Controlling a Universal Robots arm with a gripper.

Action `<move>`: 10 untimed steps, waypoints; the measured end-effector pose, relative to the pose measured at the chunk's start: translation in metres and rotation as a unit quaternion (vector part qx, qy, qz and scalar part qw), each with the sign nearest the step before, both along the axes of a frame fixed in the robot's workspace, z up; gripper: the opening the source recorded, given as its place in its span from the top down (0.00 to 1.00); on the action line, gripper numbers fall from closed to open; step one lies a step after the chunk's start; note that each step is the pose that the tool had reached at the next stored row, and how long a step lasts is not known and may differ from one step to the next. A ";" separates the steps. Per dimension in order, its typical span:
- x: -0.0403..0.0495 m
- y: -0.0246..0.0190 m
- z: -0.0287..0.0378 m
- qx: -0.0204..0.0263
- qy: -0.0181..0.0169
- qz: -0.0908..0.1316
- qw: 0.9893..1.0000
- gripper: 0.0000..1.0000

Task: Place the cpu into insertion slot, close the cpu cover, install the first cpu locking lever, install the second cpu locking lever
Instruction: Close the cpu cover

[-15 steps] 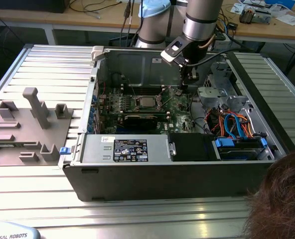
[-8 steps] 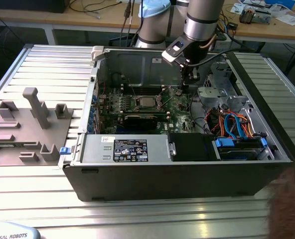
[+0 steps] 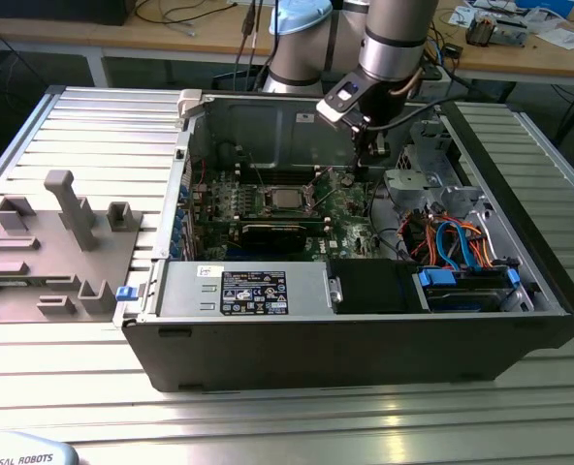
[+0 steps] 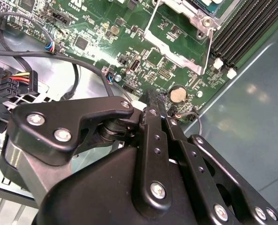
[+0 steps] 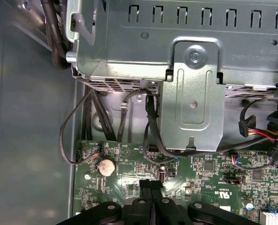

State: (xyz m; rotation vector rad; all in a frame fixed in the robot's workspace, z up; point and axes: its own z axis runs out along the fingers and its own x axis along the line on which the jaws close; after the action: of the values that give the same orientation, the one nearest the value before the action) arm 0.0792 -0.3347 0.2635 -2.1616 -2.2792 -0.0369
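With the cpu [image 3: 283,200] in the insertion slot [image 3: 263,202] and the cpu cover [image 4: 172,53] seemingly flipped open beside it, the tool [image 4: 155,101], pressed together and empty, hangs nearby; closing that cover, apparently the step in hand, calls for a gentle push.

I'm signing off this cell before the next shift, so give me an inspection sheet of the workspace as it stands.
Surface: ribbed aluminium table carrying an open computer case.
Job's things: cpu cover swung open over the green motherboard. The insertion slot holds a silver square, apparently the cpu. Levers too small to judge.
Clutter: grey fixture tray at the exterior view's left of the case.
Grippers: gripper shut, empty as far as shows, low over the board beside a coin cell.
Cables: black leads near the gripper; orange and blue cables at the exterior view's right.
Surroundings: benches behind, with loose items.
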 end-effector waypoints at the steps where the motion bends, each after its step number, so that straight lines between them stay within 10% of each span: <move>1: 0.0000 0.0000 -0.0007 0.000 0.000 0.000 1.000 0.89; 6: 0.0000 0.0000 -0.0031 -0.002 0.018 0.001 1.000 0.89; 10: -0.0008 0.0000 -0.0056 -0.001 0.019 0.002 1.000 0.89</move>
State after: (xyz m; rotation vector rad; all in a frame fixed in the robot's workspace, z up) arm 0.0784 -0.3347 0.2579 -2.1407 -2.2641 0.0067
